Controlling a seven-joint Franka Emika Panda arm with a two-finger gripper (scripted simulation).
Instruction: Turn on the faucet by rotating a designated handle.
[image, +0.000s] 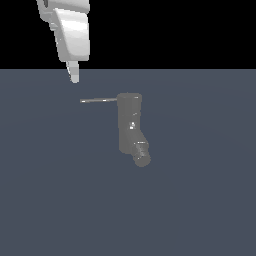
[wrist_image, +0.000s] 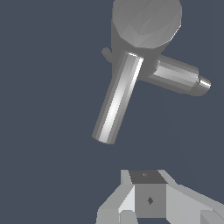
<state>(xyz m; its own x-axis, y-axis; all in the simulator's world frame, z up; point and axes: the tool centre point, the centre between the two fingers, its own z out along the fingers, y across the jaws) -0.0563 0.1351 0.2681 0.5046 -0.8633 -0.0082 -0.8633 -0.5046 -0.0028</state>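
1. Light-grey metal makes up the handle, a thin straight rod lying level and sticking out from the top of the faucet toward the exterior view's left.
2. The rod's free end sits below the jaws and slightly toward the exterior view's right of them, close but not touching.
3. In the wrist view the handle appears as a bright cylinder pointing toward the gripper, with open floor between its tip and the fingers.
4. The faucet is a dull-grey upright cylinder, further from the jaws than the handle's tip, on the exterior view's right of them.
5. A short, dark, ribbed spout angles down from the body's lower end, the part furthest from the jaws; the wrist view shows it jutting sideways from the body.
6. The jaws hold nothing; whether they are open or closed cannot be told, since only one slim fingertip shows from outside.
7. Everything stands on a plain blue-grey floor.
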